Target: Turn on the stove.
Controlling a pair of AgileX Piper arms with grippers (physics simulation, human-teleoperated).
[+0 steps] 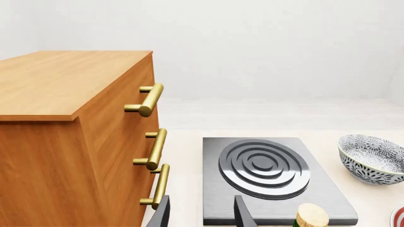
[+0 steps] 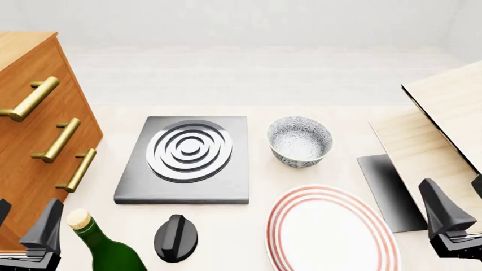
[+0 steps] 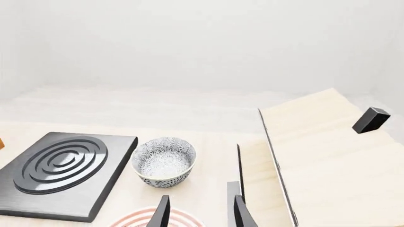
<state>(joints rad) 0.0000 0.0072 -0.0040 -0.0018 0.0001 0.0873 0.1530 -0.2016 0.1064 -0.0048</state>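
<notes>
The stove point(image 2: 239, 169) is a dark-grey slab with silver burner rings, lying left of the table's middle; it also shows in the left wrist view point(image 1: 315, 189) and the right wrist view point(image 3: 101, 184). Its black ridged knob point(image 2: 176, 237) lies apart on the table, just in front of the slab. My left gripper point(image 2: 22, 226) hovers open and empty at the near left, beside the dresser, left of the knob; its fingers point(image 1: 243, 213) point toward the stove. Over the near right, my right gripper point(image 2: 461, 206) hangs open and empty, its fingers point(image 3: 240, 213) spread.
A wooden dresser point(image 2: 38, 141) with brass handles stands left. A green corked bottle point(image 2: 101, 245) rises between my left gripper and the knob. A patterned bowl point(image 2: 299, 141), a red-ringed plate point(image 2: 331, 231), a dark flat plate point(image 2: 388, 189) and a light wooden box point(image 2: 444, 113) fill the right.
</notes>
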